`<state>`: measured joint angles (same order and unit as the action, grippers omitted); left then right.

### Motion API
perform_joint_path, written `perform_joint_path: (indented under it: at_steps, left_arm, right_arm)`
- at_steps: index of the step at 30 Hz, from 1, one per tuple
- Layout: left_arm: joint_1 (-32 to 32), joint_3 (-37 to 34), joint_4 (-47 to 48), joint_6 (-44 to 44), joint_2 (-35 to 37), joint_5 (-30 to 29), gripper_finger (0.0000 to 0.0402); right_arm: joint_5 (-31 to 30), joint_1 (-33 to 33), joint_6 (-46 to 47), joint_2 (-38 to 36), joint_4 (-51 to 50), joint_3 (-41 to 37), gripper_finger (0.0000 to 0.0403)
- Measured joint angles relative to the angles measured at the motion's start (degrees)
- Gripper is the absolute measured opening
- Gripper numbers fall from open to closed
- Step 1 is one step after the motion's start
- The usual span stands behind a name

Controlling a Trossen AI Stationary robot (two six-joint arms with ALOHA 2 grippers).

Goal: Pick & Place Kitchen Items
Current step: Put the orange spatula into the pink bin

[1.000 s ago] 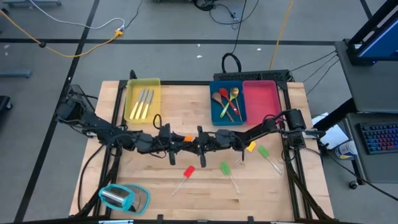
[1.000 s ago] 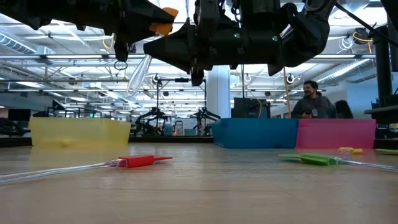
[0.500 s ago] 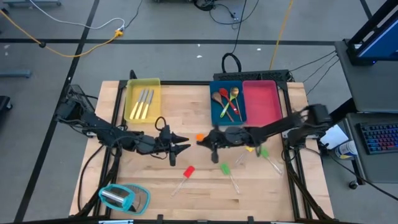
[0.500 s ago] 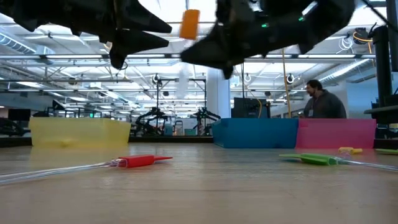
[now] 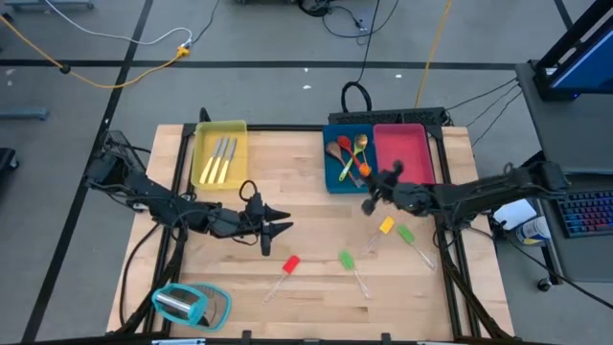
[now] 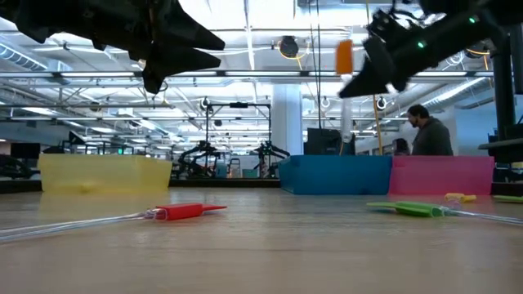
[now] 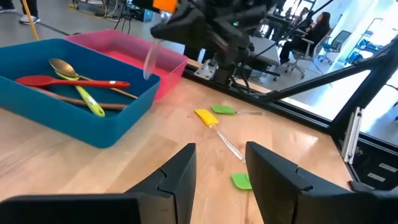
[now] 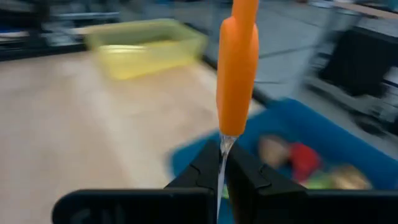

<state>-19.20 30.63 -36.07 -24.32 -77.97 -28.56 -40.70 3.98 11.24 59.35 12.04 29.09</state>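
My right gripper (image 5: 371, 200) is shut on an orange-headed spatula (image 6: 344, 57) and holds it in the air near the blue tray (image 5: 330, 177). That tray holds several spoons. My left gripper (image 5: 281, 226) hovers open and empty over the middle of the table. On the table lie a red spatula (image 5: 290, 264), a green spatula (image 5: 346, 259), a yellow one (image 5: 385, 226) and a second green one (image 5: 405, 233). Silver cutlery lies in the yellow tray (image 5: 201, 158). My right gripper pinches the spatula's clear handle (image 8: 222, 148) between its two fingers, just under the orange head (image 8: 237, 74). The fingers come nearly level from the table's right side and lie across the handle. The spatula stands upright, head up, lifted clear, and the rest of its handle (image 7: 150, 57) hangs below the fingers.
A pink tray (image 5: 402, 158) stands right of the blue one at the far edge. A teal-and-clear rounded object (image 5: 192, 304) lies at the near left corner. People are in the room beyond the table (image 6: 429, 131).
My left gripper has opened and let go of the orange spatula, and my right gripper has kept hold of it. My right gripper has drawn back toward the table's right and far side, up to the blue tray. It has turned the spatula from slanting to upright, head up.
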Motion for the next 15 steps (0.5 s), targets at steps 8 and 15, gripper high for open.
perform_joint_path:
  at_steps: [8,15]
  left_arm:
    - [0.00,0.00,0.34,0.10,0.00,0.02,0.0145]
    - [0.00,0.00,-0.03,0.04,0.00,0.04,0.0145]
  right_arm:
    - [-8.80,-7.25,1.81,-10.86,-4.67,-5.43,0.0008]
    - [-11.41,-15.99,10.46,-12.19,-17.44,-5.45,0.0009]
